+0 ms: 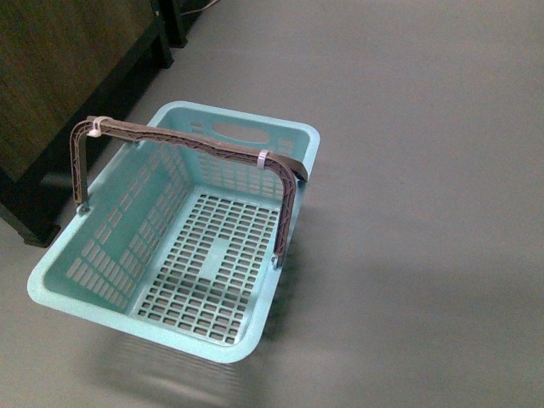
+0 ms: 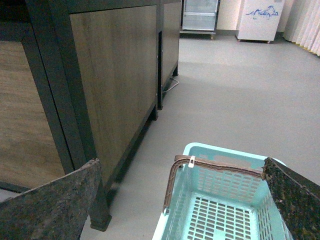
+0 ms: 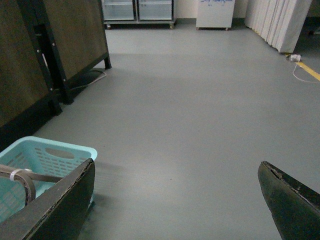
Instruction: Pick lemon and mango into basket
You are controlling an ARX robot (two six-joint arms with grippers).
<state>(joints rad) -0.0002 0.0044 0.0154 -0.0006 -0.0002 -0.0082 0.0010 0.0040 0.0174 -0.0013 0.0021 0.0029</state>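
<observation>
Grey floor (image 1: 425,170) and a wooden cabinet (image 2: 115,75) surround the empty basket (image 1: 127,221). Lemon and mango are out of view, so I risk groping blind. Its raised handle (image 1: 195,143) could block a drop. My left pincer (image 2: 181,162) and right pincer (image 3: 176,164) gape, holding nothing. Blue marks on the far white chest (image 2: 260,20) are unreadable.

Basket (image 1: 110,238) smooth blue-green plastic, slight sheen. Handle (image 1: 195,143) grey-brown ribbed plastic, white plastic ties (image 1: 262,158). Floor (image 1: 425,170) grey, smooth, matt. Cabinet (image 2: 115,75) wood-grain panels, matt; frame (image 2: 65,90) dark, looks metal. Left gripper (image 2: 180,165) pads (image 2: 50,205) rough, speckled, matt. Right gripper (image 3: 176,164) pads (image 3: 55,210) dark, worn edges.
</observation>
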